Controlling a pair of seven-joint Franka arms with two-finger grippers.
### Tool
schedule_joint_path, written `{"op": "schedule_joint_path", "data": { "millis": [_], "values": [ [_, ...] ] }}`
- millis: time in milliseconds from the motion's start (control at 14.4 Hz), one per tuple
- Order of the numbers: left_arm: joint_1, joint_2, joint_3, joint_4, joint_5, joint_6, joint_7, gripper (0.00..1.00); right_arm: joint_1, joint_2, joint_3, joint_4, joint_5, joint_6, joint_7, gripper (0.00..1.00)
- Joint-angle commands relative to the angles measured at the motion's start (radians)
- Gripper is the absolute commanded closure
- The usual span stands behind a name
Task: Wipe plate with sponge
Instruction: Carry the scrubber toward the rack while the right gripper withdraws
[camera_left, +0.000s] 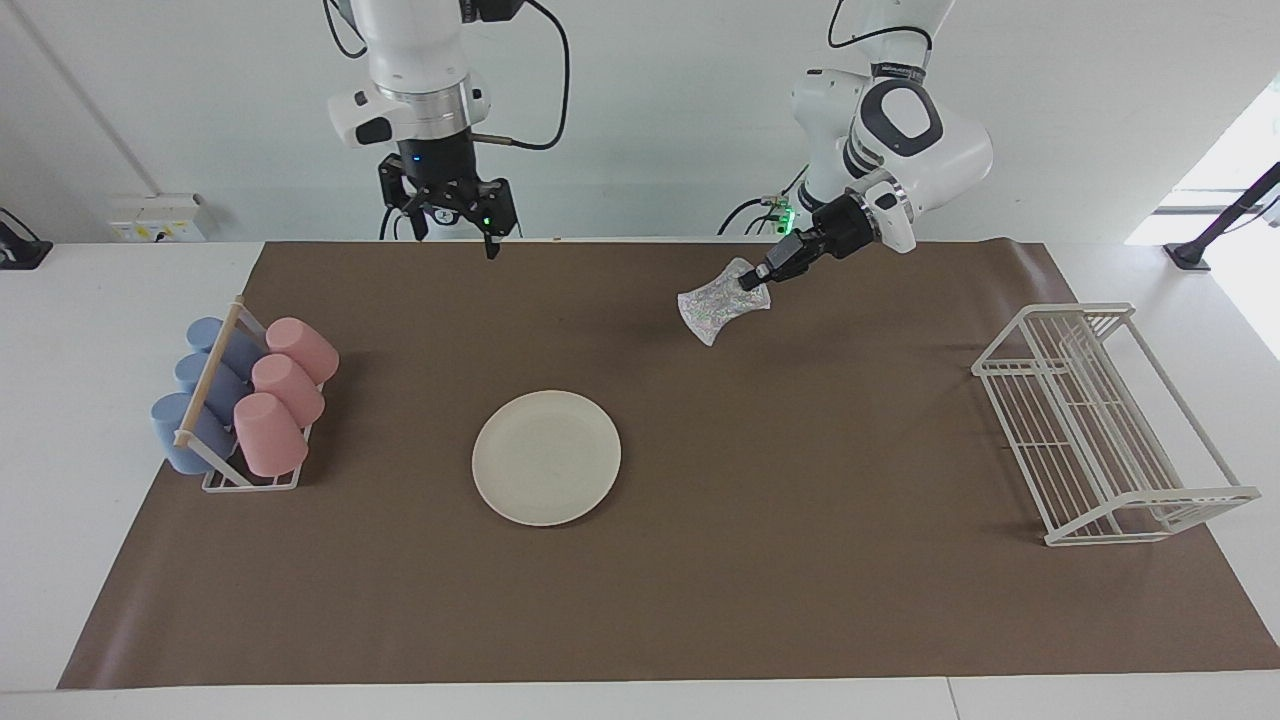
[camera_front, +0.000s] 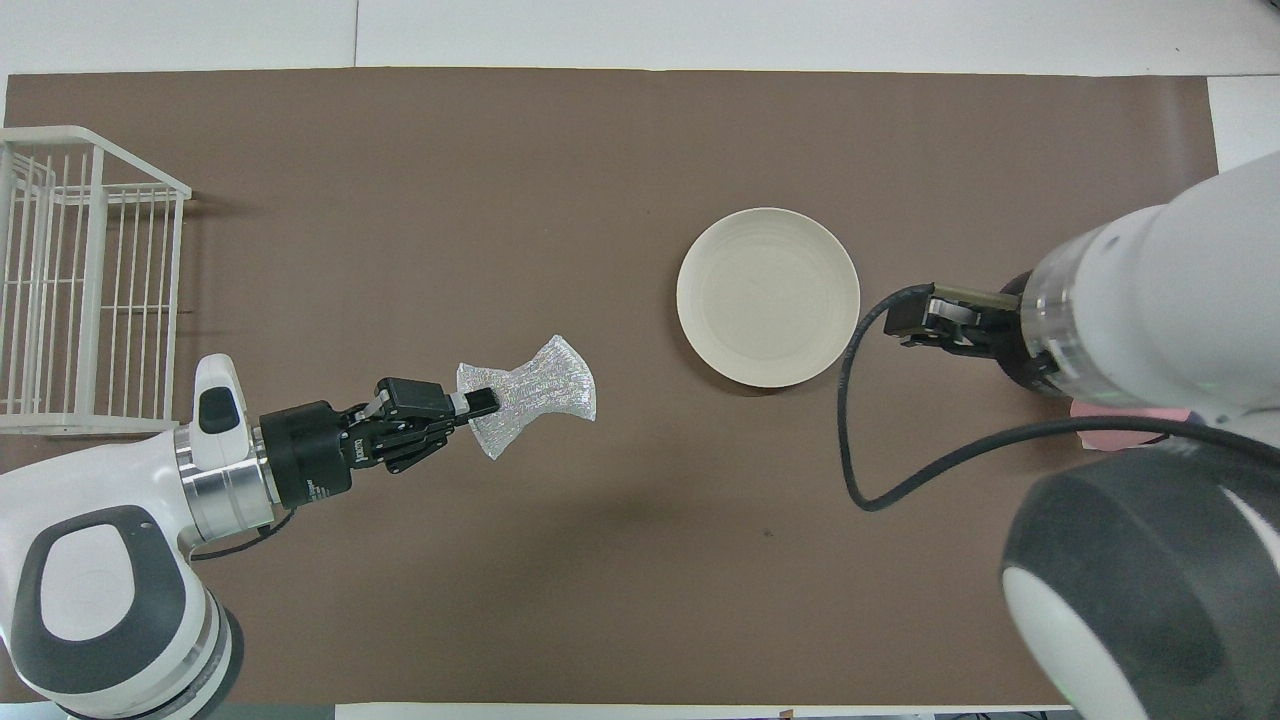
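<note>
Facing view alone shows right claw (camera_left: 452, 240) spread – left claw (camera_left: 752, 283) grips sponge (camera_left: 722, 307) aloft.

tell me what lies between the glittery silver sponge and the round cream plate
Nothing: only bare brown table covering lies between the glittery silver sponge, held up by the left claw, and the round cream plate, clearest in the overhead view.

we have two high cameras. the facing one looks across the table toward the robots, wide enough to take in the whole mat (camera_left: 700, 600) and the wall. the overhead one sits above the robots and looks steeply down at it. both share the mat and the plate (camera_left: 546, 457) (camera_front: 768, 297), half a turn apart.
</note>
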Motion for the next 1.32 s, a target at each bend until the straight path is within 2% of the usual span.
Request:
{"op": "schedule_joint_path", "data": {
  "millis": [0, 139, 348, 487, 627, 836, 975, 1114, 1253],
  "values": [
    [0.223, -0.017, -0.002, 0.051, 0.204, -0.332, -0.024, 1.00, -0.082, -0.015, 0.010, -0.002, 0.000, -0.043, -0.255, 0.00],
    [0.351, -0.001, -0.002, 0.118, 0.283, -0.503, -0.026, 1.00, -0.106, -0.018, 0.012, -0.003, 0.001, -0.075, -0.354, 0.00],
    [0.443, 0.036, -0.002, 0.227, 0.401, -0.657, -0.036, 1.00, -0.158, -0.015, 0.015, -0.005, 0.007, -0.077, -0.477, 0.00],
    [0.477, 0.061, -0.002, 0.304, 0.485, -0.740, -0.045, 1.00, -0.161, -0.001, 0.013, -0.006, 0.011, -0.097, -0.496, 0.00],
    [0.486, 0.096, 0.001, 0.383, 0.595, -0.801, -0.049, 1.00, -0.178, 0.049, 0.013, 0.007, 0.011, -0.095, -0.531, 0.00],
    [0.489, 0.133, 0.000, 0.459, 0.776, -0.809, -0.044, 1.00, -0.198, 0.060, -0.015, 0.003, 0.040, -0.109, -0.547, 0.00],
    [0.477, 0.170, -0.002, 0.522, 0.907, -0.801, -0.039, 1.00, -0.198, 0.098, -0.025, 0.090, 0.040, -0.222, -0.542, 0.00],
    [0.465, 0.214, -0.008, 0.601, 1.037, -0.794, -0.039, 1.00, -0.198, 0.094, -0.036, 0.095, 0.043, -0.203, -0.505, 0.00],
    [0.442, 0.259, -0.008, 0.679, 1.161, -0.794, -0.039, 1.00, -0.200, 0.069, -0.052, 0.055, 0.044, -0.145, -0.491, 0.00]
  ]
}}
